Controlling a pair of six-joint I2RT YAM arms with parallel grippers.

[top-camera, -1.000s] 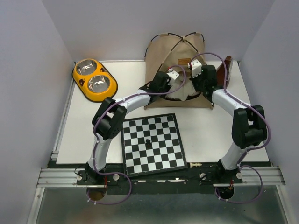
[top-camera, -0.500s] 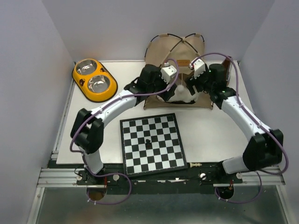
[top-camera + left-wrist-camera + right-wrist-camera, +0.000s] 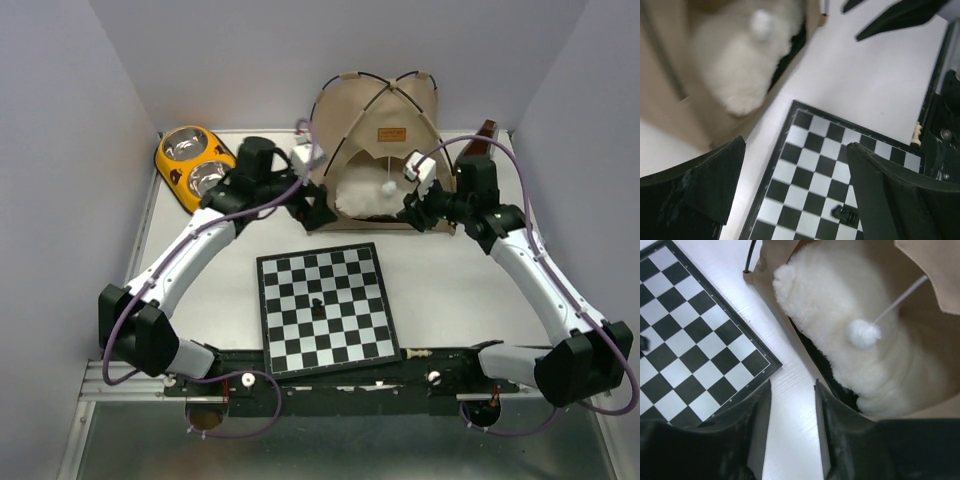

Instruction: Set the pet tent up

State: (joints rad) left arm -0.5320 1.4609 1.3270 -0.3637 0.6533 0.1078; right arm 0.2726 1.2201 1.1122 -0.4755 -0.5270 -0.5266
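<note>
Overhead view. The pet tent (image 3: 380, 120) stands erect at upper centre, against the back wall (image 3: 250, 60), its two black poles (image 3: 372, 95) crossing at the top. Its mouth faces the lower edge of the frame. Inside lies a fluffy white cushion (image 3: 362, 196), and a white pom-pom (image 3: 388, 187) hangs in the opening below a brown label (image 3: 391, 134).

The left gripper (image 3: 796, 147) is at the tent's lower-left corner, its jaws spread wide and holding nothing. The right gripper (image 3: 792, 387) is at the lower-right corner, its jaws parted by a narrow gap with only bare table between them. Neither touches the fabric.

A strip of white table (image 3: 450, 290) lies free between the tent's front edge and the chessboard (image 3: 325, 310), which sits at lower centre. Wider bare surface lies to either side of the board. One dark chess piece (image 3: 316, 303) stands on the board, and a pale one (image 3: 420, 353) lies by the table's lower edge.

An orange double pet bowl (image 3: 200, 172) occupies the upper left, close beside the left arm. Pale side walls close in the table on both sides.
</note>
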